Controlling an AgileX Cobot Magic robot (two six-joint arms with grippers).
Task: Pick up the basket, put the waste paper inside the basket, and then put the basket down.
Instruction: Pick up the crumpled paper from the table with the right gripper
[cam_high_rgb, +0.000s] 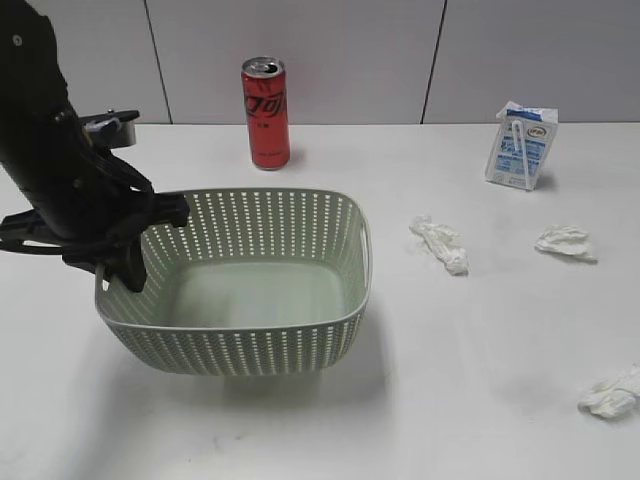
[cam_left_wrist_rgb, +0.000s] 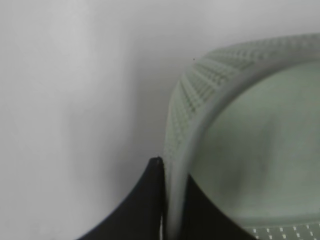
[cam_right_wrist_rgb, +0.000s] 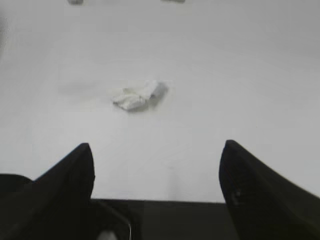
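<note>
The pale green basket (cam_high_rgb: 260, 330) is left of the table's middle, empty, with its left side raised a little and a shadow under it. My left gripper (cam_high_rgb: 128, 268) is shut on its left rim. The left wrist view shows the rim (cam_left_wrist_rgb: 200, 95) pinched between the fingers (cam_left_wrist_rgb: 172, 167). Three white waste paper wads lie on the table to the right: one near the basket (cam_high_rgb: 440, 243), one farther right (cam_high_rgb: 565, 241), one at the front right (cam_high_rgb: 612, 393). My right gripper (cam_right_wrist_rgb: 157, 150) is open and empty above the table, with one wad (cam_right_wrist_rgb: 137, 96) ahead of it. It is out of the exterior view.
A red drink can (cam_high_rgb: 265, 112) stands at the back behind the basket. A blue-and-white drink carton (cam_high_rgb: 520, 145) stands at the back right. The white table runs to a panelled wall at the back.
</note>
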